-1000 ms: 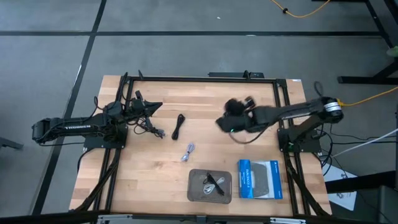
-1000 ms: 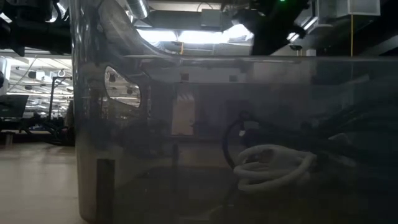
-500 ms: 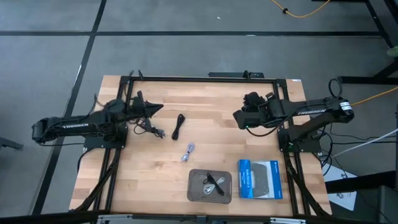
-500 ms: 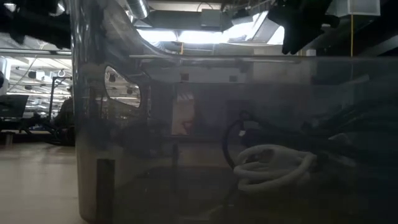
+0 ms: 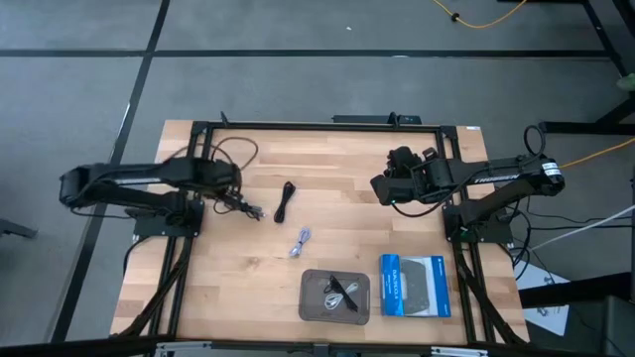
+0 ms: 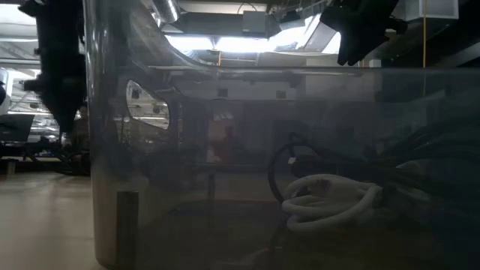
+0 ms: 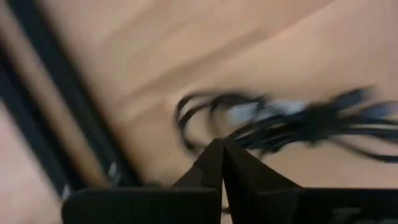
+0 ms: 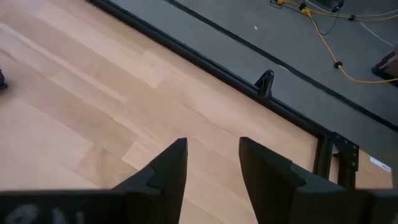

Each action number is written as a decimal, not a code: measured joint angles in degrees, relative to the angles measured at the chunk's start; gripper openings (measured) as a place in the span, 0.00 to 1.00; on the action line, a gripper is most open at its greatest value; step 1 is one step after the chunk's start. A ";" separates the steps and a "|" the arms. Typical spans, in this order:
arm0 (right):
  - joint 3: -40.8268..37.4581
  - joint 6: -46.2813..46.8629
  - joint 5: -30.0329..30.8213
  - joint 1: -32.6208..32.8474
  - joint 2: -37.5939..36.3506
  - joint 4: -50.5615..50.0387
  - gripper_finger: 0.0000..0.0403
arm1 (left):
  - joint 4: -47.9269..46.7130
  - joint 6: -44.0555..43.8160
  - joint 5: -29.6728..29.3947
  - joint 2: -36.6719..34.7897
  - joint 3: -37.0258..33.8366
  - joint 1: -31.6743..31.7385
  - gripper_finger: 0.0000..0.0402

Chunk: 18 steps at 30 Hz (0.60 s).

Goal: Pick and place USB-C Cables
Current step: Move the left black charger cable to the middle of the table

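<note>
A black USB-C cable bundle point(image 5: 244, 207) lies on the wood near the table's left side and shows blurred in the left wrist view point(image 7: 280, 118). My left gripper point(image 5: 230, 188) point(image 7: 219, 144) is shut, points down and stands just above that bundle, clear of the table. A second black cable point(image 5: 287, 200) and a pale lavender one point(image 5: 302, 242) lie near the table's middle. The grey tray point(image 5: 310, 296) holds more cables, including a white coil point(image 6: 326, 199). My right gripper point(image 5: 382, 188) point(image 8: 211, 149) is open, over bare wood on the right.
A blue-and-grey flat box point(image 5: 415, 286) lies right of the tray at the near edge. Black frame rails point(image 5: 317, 125) border the table. Bare wood lies between the loose cables and the tray. The low view looks through the tray's wall point(image 6: 112, 150).
My left arm has come down and swung so that its gripper now points down over the black bundle, a little toward the near edge from where it lay. My right arm drew back from the table's middle toward the right edge, then stayed still. The cables have not moved.
</note>
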 joint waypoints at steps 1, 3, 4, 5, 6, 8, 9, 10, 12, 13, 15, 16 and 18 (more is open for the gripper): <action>0.00 -0.66 0.00 0.00 0.00 0.00 0.37 | -0.41 -2.15 0.15 1.81 -0.70 -0.35 0.00; 0.00 -1.06 0.00 0.00 0.00 -0.02 0.37 | 1.58 -4.53 1.03 5.33 -1.52 -1.26 0.00; 0.00 -1.34 0.00 0.00 0.00 0.00 0.37 | 3.04 -5.14 1.21 7.27 -1.57 -1.57 0.00; 0.00 -2.08 0.02 0.00 0.00 -0.02 0.37 | 4.78 -5.30 1.45 9.34 -1.57 -1.80 0.00; 0.00 -2.29 0.01 0.00 0.00 -0.02 0.37 | 7.07 -5.24 1.89 11.39 -1.60 -1.98 0.00; 0.00 -2.43 0.02 0.00 0.00 -0.02 0.37 | 13.06 -3.70 3.36 15.07 -1.61 -2.22 0.00; 0.00 -2.45 0.02 0.00 0.00 -0.02 0.37 | 16.81 -2.67 4.75 17.03 -1.59 -2.31 0.00; 0.00 -2.47 0.01 0.00 0.00 -0.02 0.37 | 20.37 -1.90 6.07 18.91 -1.59 -2.44 0.00; 0.00 -2.49 0.02 0.00 0.00 -0.02 0.37 | 27.59 -0.27 8.57 22.84 -1.57 -2.56 0.00; 0.00 -2.51 0.02 0.00 0.00 -0.02 0.37 | 31.19 0.66 9.78 24.46 -1.44 -2.56 0.00; 0.00 -2.53 0.00 0.00 0.00 -0.03 0.37 | 38.67 1.94 12.09 27.51 -0.78 -2.57 0.00; 0.00 -2.56 0.00 0.00 0.00 -0.04 0.37 | 41.49 2.77 12.90 29.07 -0.05 -2.63 0.00; 0.00 -2.58 -0.02 0.00 0.00 -0.07 0.37 | 45.41 4.99 13.59 31.62 2.32 -3.12 0.00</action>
